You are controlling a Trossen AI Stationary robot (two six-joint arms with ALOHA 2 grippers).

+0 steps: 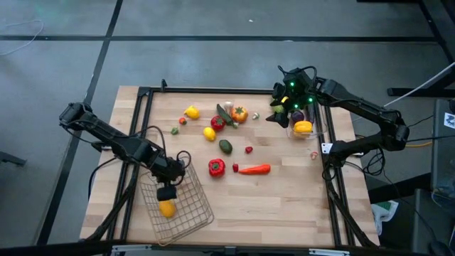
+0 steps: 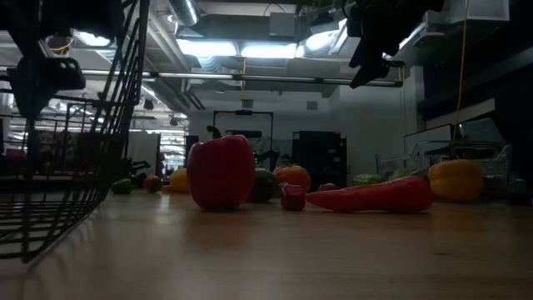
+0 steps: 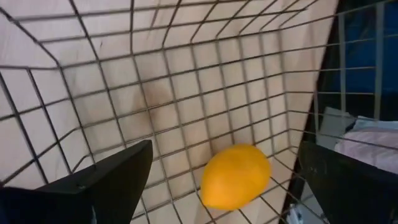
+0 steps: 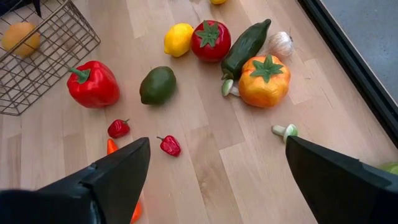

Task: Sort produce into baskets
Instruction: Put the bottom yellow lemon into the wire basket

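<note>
Holding 1 lemon (image 3: 235, 176), the wire basket (image 1: 186, 213) (2 grippers (image 1: 166, 193) (image 1: 279, 114) gaping, empty).

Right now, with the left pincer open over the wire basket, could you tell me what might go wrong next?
The left pincer is near the rim of the wire basket, so moving away could snag the mesh and drag or tip it. The yellow fruit lies loose against the basket's wall and might roll. The right pincer, open near the clear bin, could bump it.

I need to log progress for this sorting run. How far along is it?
Early. Done: one lemon lies in the wire basket, with a yellow pepper and a purple piece in the clear bin. Both the left gripper and right gripper are open and empty. About a dozen pieces, like the red pepper, remain.
</note>
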